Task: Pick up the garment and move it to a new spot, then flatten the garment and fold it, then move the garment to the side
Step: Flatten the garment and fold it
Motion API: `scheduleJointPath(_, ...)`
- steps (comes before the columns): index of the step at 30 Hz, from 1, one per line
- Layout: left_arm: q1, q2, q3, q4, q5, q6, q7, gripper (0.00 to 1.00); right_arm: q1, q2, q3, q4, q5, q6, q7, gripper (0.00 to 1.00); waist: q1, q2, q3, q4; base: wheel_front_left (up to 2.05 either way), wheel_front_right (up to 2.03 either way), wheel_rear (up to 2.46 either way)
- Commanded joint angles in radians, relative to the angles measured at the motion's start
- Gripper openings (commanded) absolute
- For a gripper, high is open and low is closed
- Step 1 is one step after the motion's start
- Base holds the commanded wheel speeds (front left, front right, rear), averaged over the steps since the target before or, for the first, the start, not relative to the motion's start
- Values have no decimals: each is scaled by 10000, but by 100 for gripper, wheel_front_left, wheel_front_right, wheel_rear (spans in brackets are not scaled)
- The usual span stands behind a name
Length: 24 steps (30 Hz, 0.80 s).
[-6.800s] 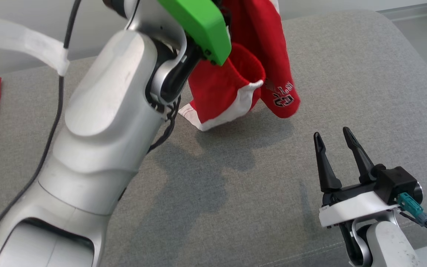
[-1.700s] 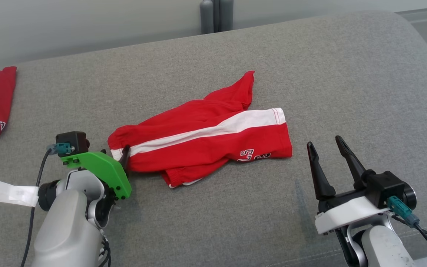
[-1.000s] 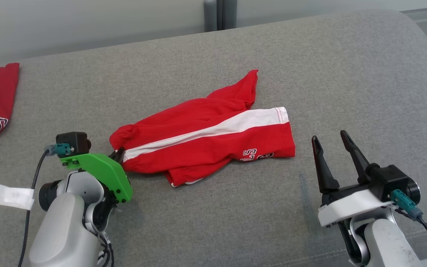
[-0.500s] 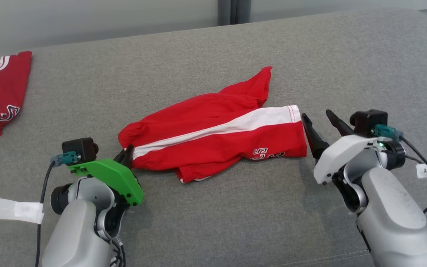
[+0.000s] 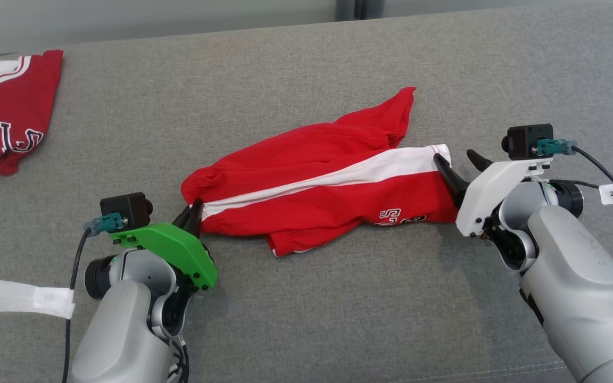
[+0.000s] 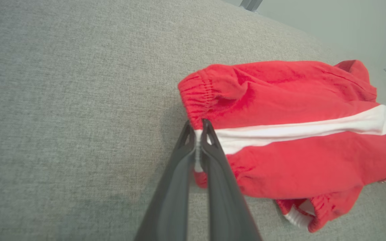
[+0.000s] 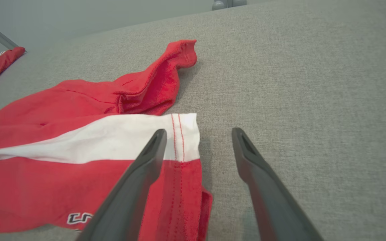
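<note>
Head view: the garment lies mid-cushion, long axis left to right. The left end effector pinches its left waistband edge. The right end effector, spread wide, straddles the right hem.

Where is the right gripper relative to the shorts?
In the head view the right gripper is open at the right end of the red shorts: one finger over the white-striped leg hem, the other over bare grey cushion.

Bright, even, diffuse light; soft faint shadows; sharp focus; wide-angle wrist-view distortion.
</note>
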Motion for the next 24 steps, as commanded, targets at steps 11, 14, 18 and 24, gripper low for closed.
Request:
scheduleJointPath(11,-386,-18,-204,207,-81,-64,-103,0,-941,-199,1342,748,1585,2,207,100,0,0,284,160,0,0,0)
scheduleJointPath(14,-420,-25,-241,254,-86,-71,-131,0,-1085,-224,1620,851,1958,1,247,91,0,0,308,184,0,0,0)
scheduleJointPath(18,-512,-5,-284,334,-114,-82,-156,0,-1293,-281,2090,1101,2411,1,181,84,0,0,338,230,0,0,0)
scheduleJointPath(24,-547,-15,-363,435,-120,-81,-174,0,-1523,-325,2560,1473,2858,2,33,47,0,0,343,303,0,0,0)
